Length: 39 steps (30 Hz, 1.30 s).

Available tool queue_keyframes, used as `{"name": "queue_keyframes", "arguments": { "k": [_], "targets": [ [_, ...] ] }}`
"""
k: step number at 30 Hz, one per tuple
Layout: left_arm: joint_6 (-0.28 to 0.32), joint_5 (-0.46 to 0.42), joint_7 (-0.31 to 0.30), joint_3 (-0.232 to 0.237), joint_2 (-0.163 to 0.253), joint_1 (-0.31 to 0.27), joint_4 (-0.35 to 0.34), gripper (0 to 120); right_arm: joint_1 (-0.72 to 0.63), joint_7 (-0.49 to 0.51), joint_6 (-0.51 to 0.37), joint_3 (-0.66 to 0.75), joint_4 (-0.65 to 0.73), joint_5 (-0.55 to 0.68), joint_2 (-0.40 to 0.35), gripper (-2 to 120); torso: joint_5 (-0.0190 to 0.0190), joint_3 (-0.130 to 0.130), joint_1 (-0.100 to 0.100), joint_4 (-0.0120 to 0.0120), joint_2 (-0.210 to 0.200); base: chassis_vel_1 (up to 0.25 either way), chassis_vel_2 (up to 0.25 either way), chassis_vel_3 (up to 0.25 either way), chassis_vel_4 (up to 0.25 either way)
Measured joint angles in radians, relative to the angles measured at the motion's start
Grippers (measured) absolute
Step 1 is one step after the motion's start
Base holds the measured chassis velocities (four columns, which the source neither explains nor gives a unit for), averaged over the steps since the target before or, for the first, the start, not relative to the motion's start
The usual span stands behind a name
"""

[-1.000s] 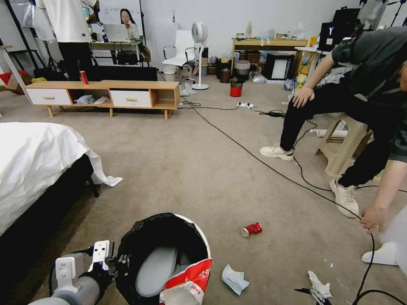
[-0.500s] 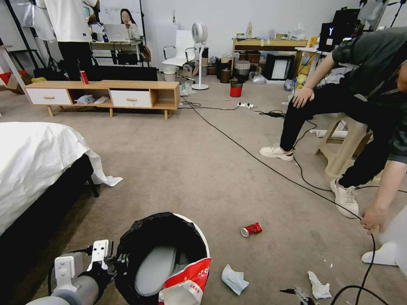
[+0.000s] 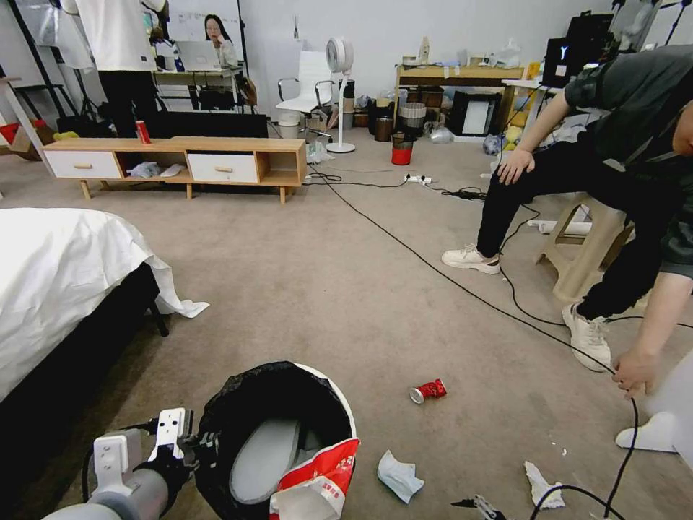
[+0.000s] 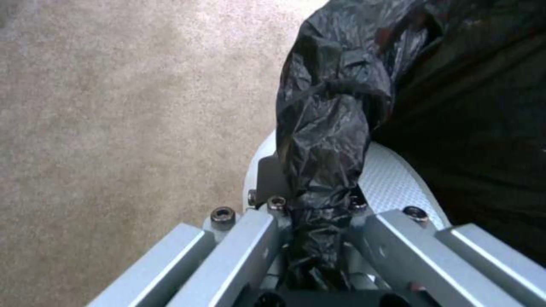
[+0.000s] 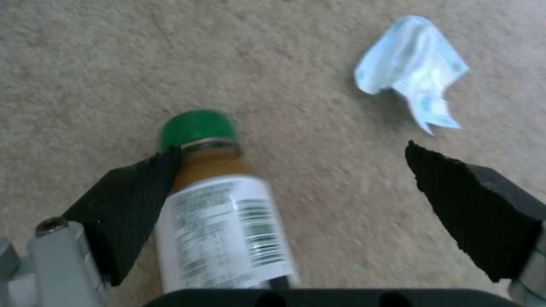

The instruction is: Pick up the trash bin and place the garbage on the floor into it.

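Even, bright indoor light; head view bows at edges, wrist views blur.

The left pincer (image 4: 318, 238) is clamped on a bunched fold of the black bag (image 4: 330, 128) at the rim of the white trash bin (image 4: 392, 183), with beige carpet floor (image 4: 114, 106) beside it.

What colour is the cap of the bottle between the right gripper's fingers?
Green. The bottle's cap shows best in the right wrist view.
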Motion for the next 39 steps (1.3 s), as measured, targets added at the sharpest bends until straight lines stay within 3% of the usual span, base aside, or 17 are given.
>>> {"name": "queue_keyframes", "arguments": {
  "k": [13,26,39],
  "targets": [
    [0.0,-0.001,-0.001,0.001,0.001,-0.006,0.005,1,0.025,-0.037,0.031,-0.037,-0.057,-0.019,0.026,100,0.0001,0.0,0.0,-0.0002,0.0,0.0,0.0,0.0,0.0],
    [0.002,-0.005,-0.005,0.002,0.004,-0.01,0.004,1,-0.051,-0.071,0.044,0.015,-0.045,-0.002,-0.002,99,0.0003,0.0,0.0,-0.0001,0.0,0.0,0.0,0.0,0.0],
    [0.002,-0.009,-0.006,-0.002,0.009,-0.008,-0.004,1,-0.13,-0.115,0.058,0.116,-0.082,0.006,-0.025,52,0.0002,0.0,0.0,-0.0003,0.0,0.0,0.0,0.0,0.0]
  ]
}}
